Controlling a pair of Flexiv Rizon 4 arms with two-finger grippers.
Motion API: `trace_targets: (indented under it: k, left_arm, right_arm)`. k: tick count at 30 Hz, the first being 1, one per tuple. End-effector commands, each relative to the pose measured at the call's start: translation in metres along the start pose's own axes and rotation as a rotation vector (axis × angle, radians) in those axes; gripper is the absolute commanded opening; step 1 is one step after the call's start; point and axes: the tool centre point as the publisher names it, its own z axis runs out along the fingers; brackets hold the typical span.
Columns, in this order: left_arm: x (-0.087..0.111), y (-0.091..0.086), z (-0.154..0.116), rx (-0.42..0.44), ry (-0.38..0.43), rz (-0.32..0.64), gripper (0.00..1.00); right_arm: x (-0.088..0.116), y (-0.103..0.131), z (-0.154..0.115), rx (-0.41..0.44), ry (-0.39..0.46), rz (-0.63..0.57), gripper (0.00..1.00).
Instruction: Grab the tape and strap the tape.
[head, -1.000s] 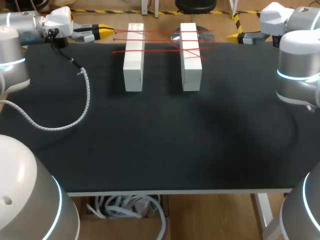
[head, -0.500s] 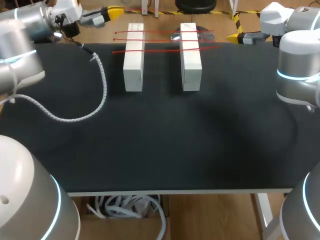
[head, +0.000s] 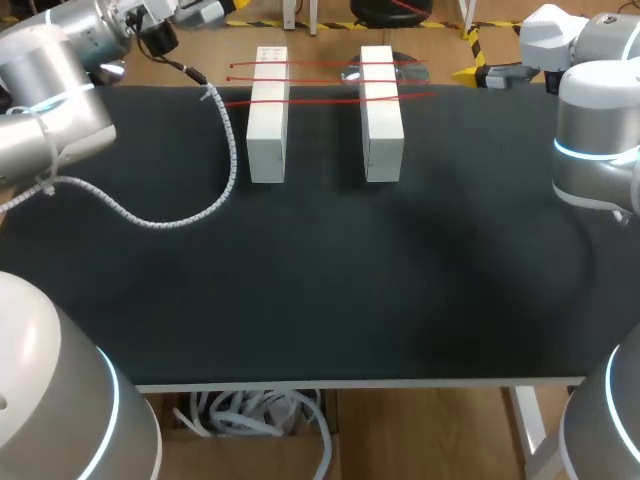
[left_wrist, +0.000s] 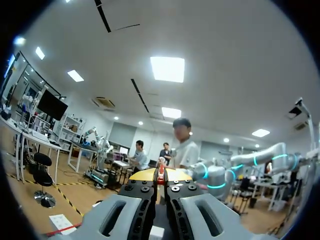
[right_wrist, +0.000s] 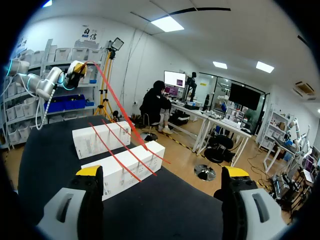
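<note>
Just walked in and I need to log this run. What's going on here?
The left gripper, raised beyond the table's far edge, is shut on one end of a red tape. The tape's other end is free in the air, clear of two white blocks, which already have red strands lying across them. The right gripper hangs open by the far right edge, holding nothing.

A table (head: 320, 300) with a matte black top fills the head view. Its front edge is white, with a white leg (head: 530, 430) at the near right corner. The floor (head: 420, 430) is brown, wood-look, with yellow-and-black hazard striping (head: 262, 22) past the far side. An open cardboard box (head: 255, 420) of white cable sits under the front edge. The ceiling (left_wrist: 240, 75) is white with rectangular light panels (left_wrist: 167, 68) (2 glow brightest in the left wrist view). Shelves (right_wrist: 55, 55) of bins stand against a white wall (right_wrist: 125, 45).
</note>
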Motion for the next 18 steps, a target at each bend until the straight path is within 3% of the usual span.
trace_targets:
  k: [1, 10, 18]
  left_arm:
    - [0.005, 0.000, 0.005, 0.022, -0.026, 0.016, 0.00]
    - [0.007, -0.017, 0.015, 0.095, -0.028, -0.048, 0.00]
    - [0.001, -0.028, 0.022, 0.129, 0.003, -0.001, 0.00]
  right_arm:
    - [0.000, 0.000, 0.000, 0.000, 0.000, 0.000, 1.00]
    - [0.000, 0.000, 0.000, 0.000, 0.000, 0.000, 1.00]
    - [0.000, 0.000, 0.000, 0.000, 0.000, 0.000, 1.00]
